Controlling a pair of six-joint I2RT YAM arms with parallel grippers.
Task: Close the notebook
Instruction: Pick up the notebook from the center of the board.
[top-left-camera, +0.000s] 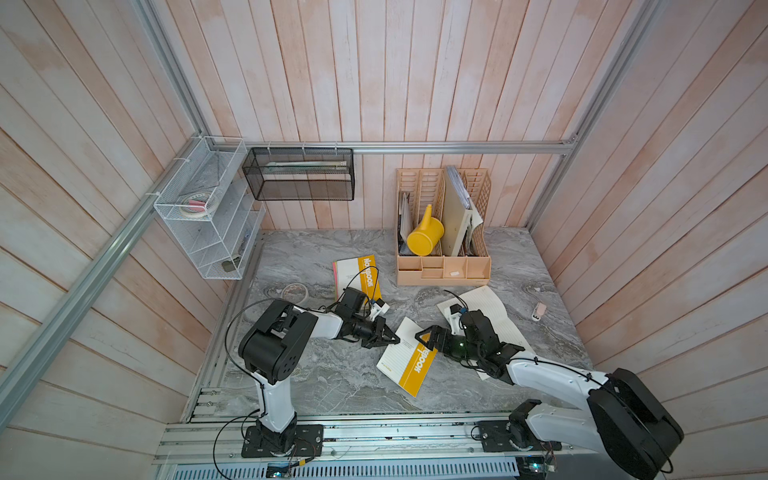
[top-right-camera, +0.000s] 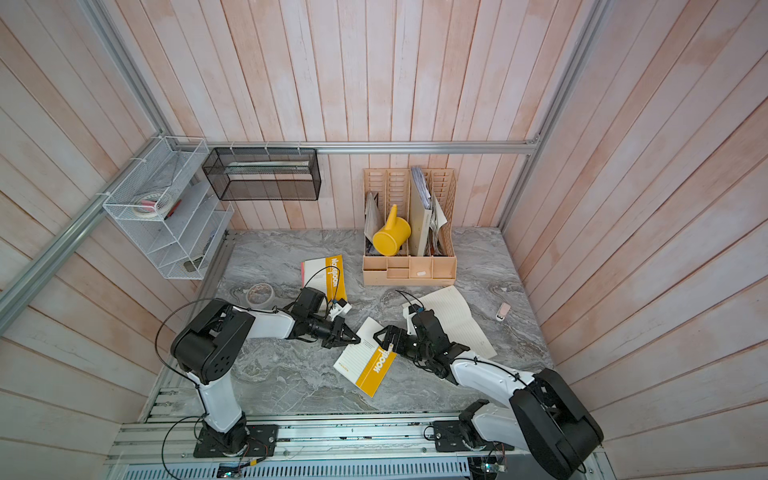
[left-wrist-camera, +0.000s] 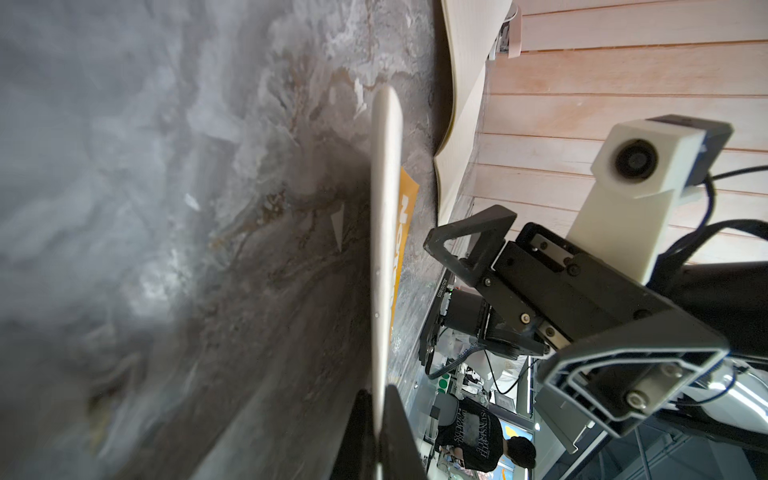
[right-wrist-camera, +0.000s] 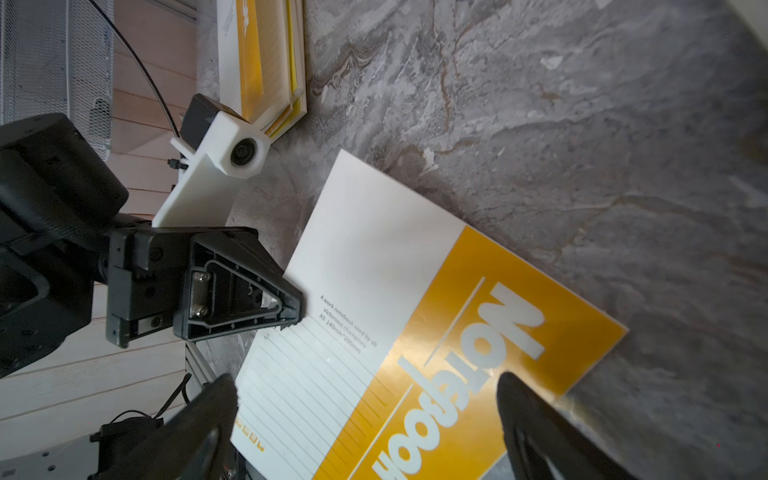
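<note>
Yellow-banded notebook (right-wrist-camera: 374, 249) cover reads "NOTEBOOK" in white.

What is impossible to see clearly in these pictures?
- Lined pages: partly hidden by the right arm, both top views.
- Left gripper: mostly cut off by the frame edge, left wrist view.
- White wire rack contents: too small, both top views.

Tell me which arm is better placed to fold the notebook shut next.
Left. The left claw is shut on the edge of the notebook cover, while the right claw hangs open over the cover, gripping nothing.
</note>
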